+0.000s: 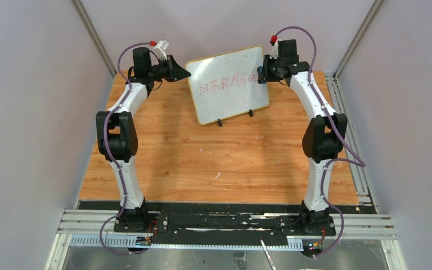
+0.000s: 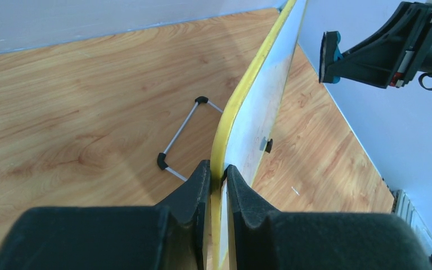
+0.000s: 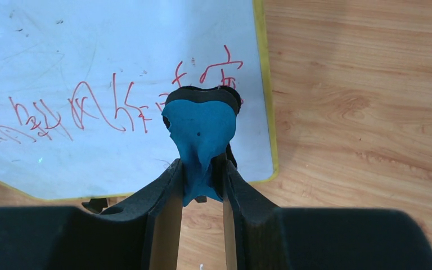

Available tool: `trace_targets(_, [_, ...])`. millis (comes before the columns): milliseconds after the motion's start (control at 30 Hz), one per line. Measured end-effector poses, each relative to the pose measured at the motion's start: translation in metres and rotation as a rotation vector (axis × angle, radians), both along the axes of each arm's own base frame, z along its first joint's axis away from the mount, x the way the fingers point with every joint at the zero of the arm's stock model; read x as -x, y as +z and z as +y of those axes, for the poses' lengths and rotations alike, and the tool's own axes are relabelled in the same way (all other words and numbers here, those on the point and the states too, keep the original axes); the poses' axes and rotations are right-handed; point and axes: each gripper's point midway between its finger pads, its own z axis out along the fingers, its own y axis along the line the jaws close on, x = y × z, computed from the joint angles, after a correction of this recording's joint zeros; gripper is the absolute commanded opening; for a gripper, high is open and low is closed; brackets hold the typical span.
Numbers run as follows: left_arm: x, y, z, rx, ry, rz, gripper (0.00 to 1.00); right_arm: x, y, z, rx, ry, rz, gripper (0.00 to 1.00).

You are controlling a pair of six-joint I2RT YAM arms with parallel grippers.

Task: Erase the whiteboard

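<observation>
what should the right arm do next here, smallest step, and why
Probably ease the right tool forward until the blue eraser meets the whiteboard at the right end of the red writing: the left tool grips the board's edge, and the eraser looks just off the surface.

Wood-grain table (image 1: 202,163), whiteboard (image 1: 228,84) propped toward far edge, black feet (image 1: 220,122) on wood

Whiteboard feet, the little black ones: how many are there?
2. The left foot and the right foot both sit under the bottom edge of the whiteboard in the top view. None looks hidden.
</observation>
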Motion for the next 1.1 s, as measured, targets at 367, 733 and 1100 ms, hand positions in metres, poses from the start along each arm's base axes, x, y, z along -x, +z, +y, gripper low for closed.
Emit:
trace_targets(367, [0.0, -0.002, 0.0, -0.01, -0.003, -0.002, 0.0, -0.021, -0.027, -0.011, 0.073, -0.026, -0.01, 0.01])
trace_targets(733, [0.001, -0.003, 0.001, -0.013, -0.004, -0.001, 0.0, -0.044, -0.01, -0.016, 0.083, -0.057, -0.13, 0.01])
trace_targets(1100, [0.001, -0.004, 0.001, -0.014, -0.004, -0.001, 0.0, -0.054, -0.016, -0.013, 0.07, -0.055, -0.164, 0.0])
